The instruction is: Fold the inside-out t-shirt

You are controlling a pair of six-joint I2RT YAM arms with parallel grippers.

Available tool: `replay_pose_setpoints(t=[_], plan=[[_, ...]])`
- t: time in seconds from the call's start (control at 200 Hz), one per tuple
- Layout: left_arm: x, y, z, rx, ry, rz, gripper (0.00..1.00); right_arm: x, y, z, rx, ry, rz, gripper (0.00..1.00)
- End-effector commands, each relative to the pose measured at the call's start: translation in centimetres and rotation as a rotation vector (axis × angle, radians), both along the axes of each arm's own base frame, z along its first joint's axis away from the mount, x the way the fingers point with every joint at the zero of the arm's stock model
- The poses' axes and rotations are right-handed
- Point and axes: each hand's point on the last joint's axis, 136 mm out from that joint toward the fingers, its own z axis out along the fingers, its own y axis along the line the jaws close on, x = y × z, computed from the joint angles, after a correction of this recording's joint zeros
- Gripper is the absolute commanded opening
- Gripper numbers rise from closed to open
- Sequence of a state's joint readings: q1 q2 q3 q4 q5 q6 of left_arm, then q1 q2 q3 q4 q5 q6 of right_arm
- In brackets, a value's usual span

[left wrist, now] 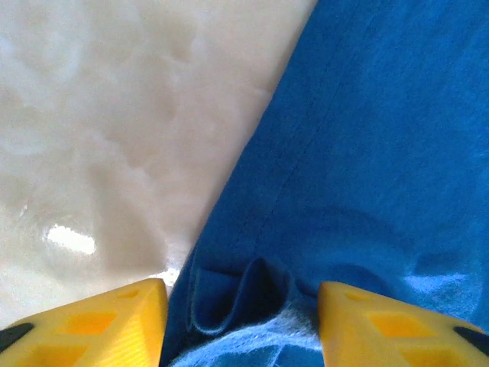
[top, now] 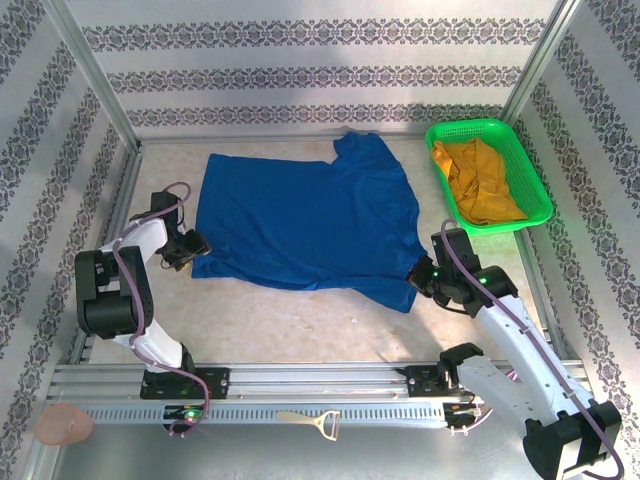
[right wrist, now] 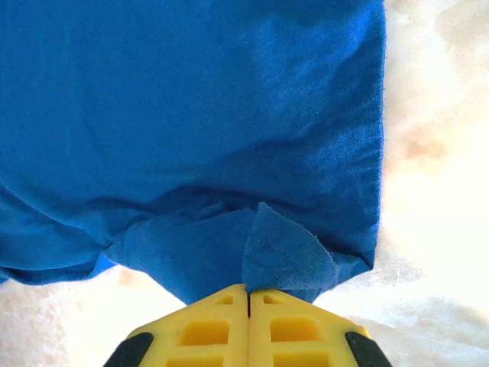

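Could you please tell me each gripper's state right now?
Left gripper: open, astride the edge of the blue t-shirt.
Right gripper: closed on the blue t-shirt.

Bright even light, washed-out glare, blurry close-ups

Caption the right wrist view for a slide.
Right gripper shut on a pinched edge of the royal-blue t-shirt lying on the pale table.

A green basket (top: pixel 529 171) sits far right, holding a crumpled mustard-yellow garment (top: pixel 478 180); a peeler (top: pixel 312 422) lies on the near rail.
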State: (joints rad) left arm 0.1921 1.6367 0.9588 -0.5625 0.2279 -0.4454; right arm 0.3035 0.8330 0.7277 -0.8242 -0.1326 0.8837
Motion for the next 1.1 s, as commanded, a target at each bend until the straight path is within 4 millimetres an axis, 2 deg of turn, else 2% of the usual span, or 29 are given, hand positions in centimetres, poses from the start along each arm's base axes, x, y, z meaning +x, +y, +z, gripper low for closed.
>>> replay_pose_setpoints(t=[0.0, 0.07, 0.2, 0.325, 0.49, 0.585, 0.684, 0.789, 0.949, 1.094], plan=[[1.2, 0.7, 0.7, 0.017, -0.038, -0.020, 0.48, -0.2, 0.1, -0.2, -0.004, 0.001, 0.021, 0.00], [1.4, 0.6, 0.8, 0.017, -0.042, -0.022, 0.41, -0.2, 0.1, -0.1, -0.006, 0.000, 0.021, 0.00], [1.7, 0.7, 1.3, 0.017, -0.057, -0.023, 0.17, -0.3, 0.1, 0.0, -0.005, -0.001, 0.019, 0.00], [1.8, 0.7, 2.4, 0.025, -0.087, -0.027, 0.00, -0.1, 0.0, 0.2, -0.010, -0.008, 0.018, 0.00], [1.7, 0.5, 4.7, 0.024, -0.139, -0.015, 0.00, 0.3, 0.0, 1.2, -0.011, -0.032, 0.020, 0.00], [1.5, 0.7, 7.7, 0.036, -0.226, 0.030, 0.00, 0.9, 0.1, 2.9, -0.009, -0.086, 0.028, 0.00], [0.8, 1.2, 11.3, 0.056, -0.346, 0.115, 0.00, 1.8, 0.3, 5.5, 0.001, -0.194, 0.047, 0.00], [-0.2, 1.7, 13.9, 0.064, -0.451, 0.200, 0.00, 2.4, 0.2, 7.7, 0.006, -0.293, 0.061, 0.00], [-1.1, 1.5, 15.4, 0.052, -0.491, 0.228, 0.00, 2.8, 0.6, 9.2, 0.026, -0.366, 0.100, 0.00], [-2.3, 1.4, 15.5, 0.066, -0.469, 0.221, 0.00, 2.6, 1.0, 9.9, 0.024, -0.402, 0.155, 0.00]])
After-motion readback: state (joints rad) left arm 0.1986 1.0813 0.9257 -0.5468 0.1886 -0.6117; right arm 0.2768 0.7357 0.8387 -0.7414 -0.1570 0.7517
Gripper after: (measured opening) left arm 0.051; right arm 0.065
